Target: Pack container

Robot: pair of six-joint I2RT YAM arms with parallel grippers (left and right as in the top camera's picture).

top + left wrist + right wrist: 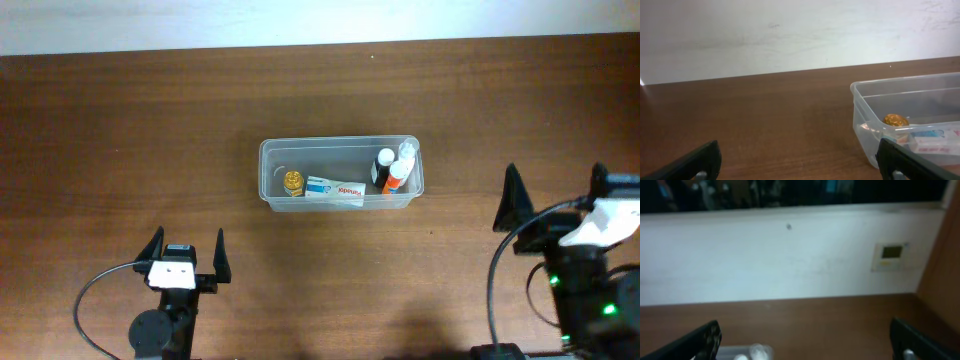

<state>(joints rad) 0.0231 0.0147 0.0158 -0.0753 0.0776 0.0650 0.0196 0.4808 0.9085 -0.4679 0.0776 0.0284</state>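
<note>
The clear plastic container (pixel 340 146) sits mid-table. Inside lie a small gold-capped item (pixel 292 182), a white toothpaste-like tube (pixel 335 189), a dark bottle with a white cap (pixel 383 164) and an orange-and-white bottle (pixel 399 172). In the left wrist view the container (pixel 865 107) is at the right with the gold item (pixel 896 120) and the tube (pixel 935 137) inside. My left gripper (pixel 187 256) is open and empty, near the front edge, left of the container; it also shows in the left wrist view (pixel 800 162). My right gripper (pixel 555 200) is open and empty, right of the container; it also shows in the right wrist view (pixel 805 340).
The brown wooden table (pixel 150 120) runs back to a white wall (pixel 790 35). In the right wrist view a small wall panel (pixel 892 255) is mounted on the wall, and blurred white bottle caps (pixel 757 352) show at the bottom.
</note>
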